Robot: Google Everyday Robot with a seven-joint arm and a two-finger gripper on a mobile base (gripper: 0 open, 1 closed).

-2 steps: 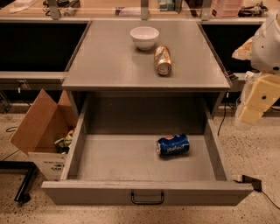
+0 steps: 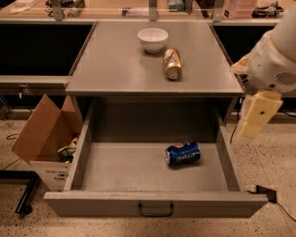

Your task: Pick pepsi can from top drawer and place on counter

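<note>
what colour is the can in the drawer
The pepsi can is blue with white lettering, camera view; the gripper hangs right of the drawer.

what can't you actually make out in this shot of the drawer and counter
- Camera view: the gripper hangs right of the counter, outside the top drawer; the arm above it is cut off by the right edge.
- Cardboard box: contents mostly hidden by its own flap and the drawer wall.
- Back bench: things on it are cut off by the top edge.
- Pepsi can, on its side: its far face is hidden.
</note>
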